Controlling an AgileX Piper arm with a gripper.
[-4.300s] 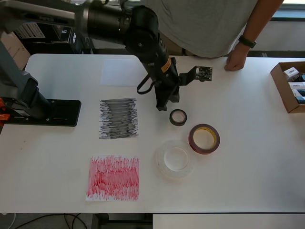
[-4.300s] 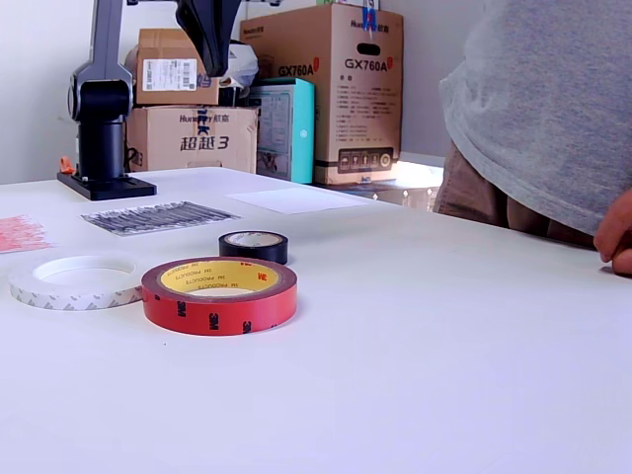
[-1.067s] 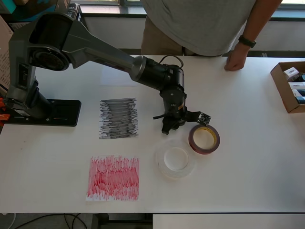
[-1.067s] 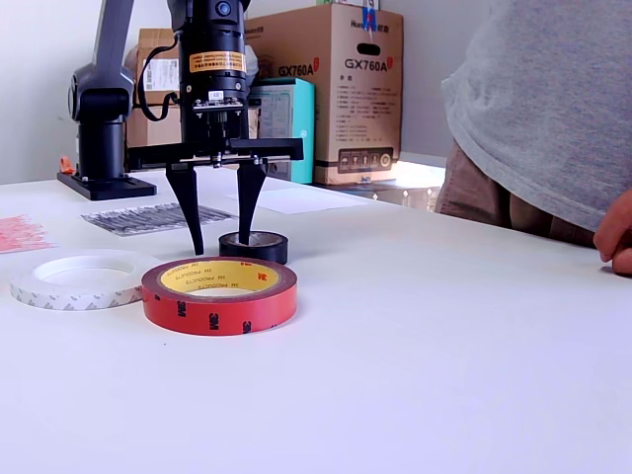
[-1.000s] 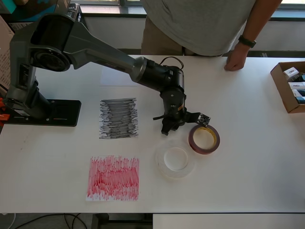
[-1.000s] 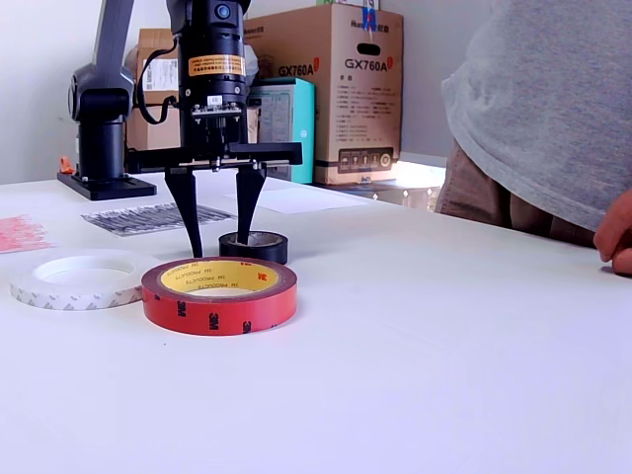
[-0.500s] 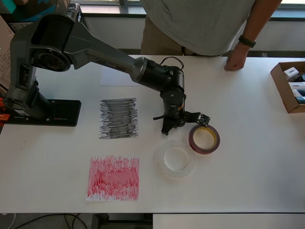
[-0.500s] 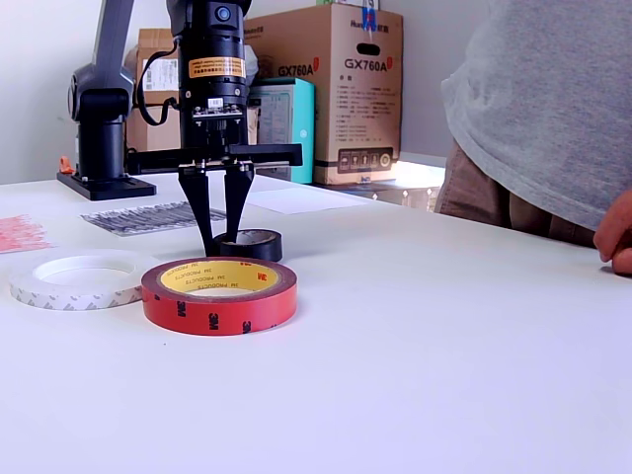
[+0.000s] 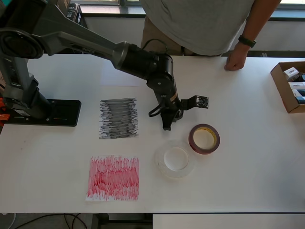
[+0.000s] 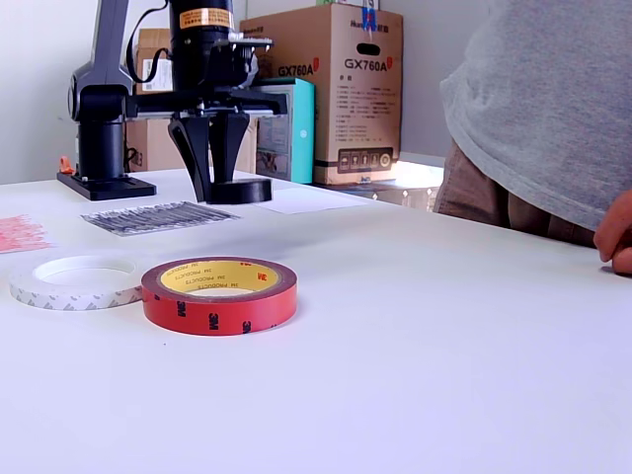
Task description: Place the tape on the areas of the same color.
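Note:
My gripper (image 10: 213, 184) is shut on the small black tape roll (image 10: 238, 191) and holds it off the table, level. In the overhead view the gripper (image 9: 166, 122) hides that roll and hangs between the black scribbled patch (image 9: 118, 118) and the red-brown roll (image 9: 204, 139). The red-brown roll (image 10: 219, 294) with its yellowish core and the large clear roll (image 9: 175, 161) lie flat on the table. The red scribbled patch (image 9: 114, 177) is at the front left. A faint white patch (image 9: 119, 72) lies at the back.
A person stands at the far edge with a hand (image 9: 237, 60) on the table. An open cardboard box (image 9: 289, 87) sits at the overhead view's right edge. The arm's black base (image 9: 45, 112) is at the left. Cartons (image 10: 331, 89) stand behind the table.
The gripper closed on the black roll and lifted it off the table, shifting a little toward the back and the black patch. The other two rolls have not moved.

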